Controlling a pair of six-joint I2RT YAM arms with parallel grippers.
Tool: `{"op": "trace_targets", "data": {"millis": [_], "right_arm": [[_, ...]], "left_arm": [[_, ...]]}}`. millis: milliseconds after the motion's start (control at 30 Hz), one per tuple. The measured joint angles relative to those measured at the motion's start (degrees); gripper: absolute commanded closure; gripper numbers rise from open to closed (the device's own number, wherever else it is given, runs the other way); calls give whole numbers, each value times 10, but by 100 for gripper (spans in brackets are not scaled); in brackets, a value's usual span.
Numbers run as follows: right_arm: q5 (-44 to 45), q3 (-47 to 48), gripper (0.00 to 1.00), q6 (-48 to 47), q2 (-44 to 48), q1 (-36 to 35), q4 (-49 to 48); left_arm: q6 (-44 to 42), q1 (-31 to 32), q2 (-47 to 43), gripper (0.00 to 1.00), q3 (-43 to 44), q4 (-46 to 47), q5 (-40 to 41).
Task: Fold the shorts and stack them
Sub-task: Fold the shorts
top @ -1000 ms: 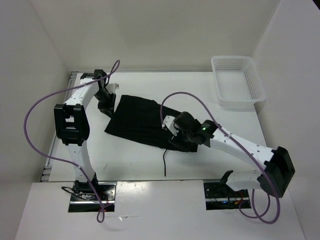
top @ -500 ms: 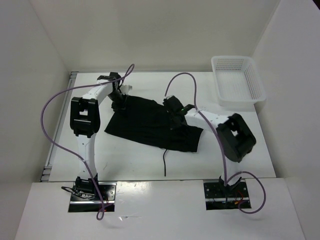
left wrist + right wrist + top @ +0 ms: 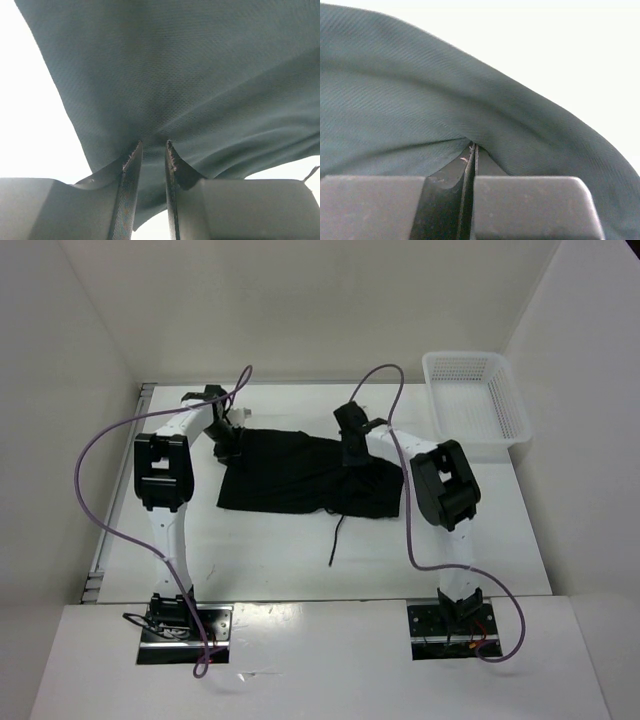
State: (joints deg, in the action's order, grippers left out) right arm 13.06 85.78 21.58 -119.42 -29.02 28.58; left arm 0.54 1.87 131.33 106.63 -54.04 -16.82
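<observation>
The shorts point(image 3: 300, 475) lie spread on the counter point(image 3: 270, 560) between the two arms, toward its far side, with the far edge running between both pincers. The left pincer point(image 3: 226, 445) sits at the far-left corner of the cloth. In its wrist view the fingers point(image 3: 131, 175) stand only a narrow slit apart, with fabric lying beneath the tips and none pinched between them, so it is not grasping the shorts. The right pincer point(image 3: 350, 455) is at the far edge, right of the middle. Its wrist view shows the jaws pressed together, with only a hairline between them and a fold of the cloth caught at the tips: clenched on the shorts. A thin cord point(image 3: 333, 540) trails from the near edge onto the bare counter. A white basket point(image 3: 475, 405) stands at the far-right corner, apart from the cloth.
</observation>
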Motion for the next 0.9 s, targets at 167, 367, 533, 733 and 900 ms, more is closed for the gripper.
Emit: {"op": "trace_targets", "data": {"millis": [167,367,533,733,900], "right_arm": [[0,133,100,-43,-80,54,-5],[-17,169,91,-106,-76,51,-12],[-41,141,91,-139,-39,4,-23],[-73,144,96,-143,-47,-104,-30],[-97,148,100,-129,-78,-120,-35]], "left_arm": [[4,-12,16,64,27,-13,-13],[11,-17,17,64,28,-12,-14],[11,-17,17,63,28,-12,-15],[11,-17,17,63,28,-11,-16],[12,-17,17,63,27,-10,-16]]}}
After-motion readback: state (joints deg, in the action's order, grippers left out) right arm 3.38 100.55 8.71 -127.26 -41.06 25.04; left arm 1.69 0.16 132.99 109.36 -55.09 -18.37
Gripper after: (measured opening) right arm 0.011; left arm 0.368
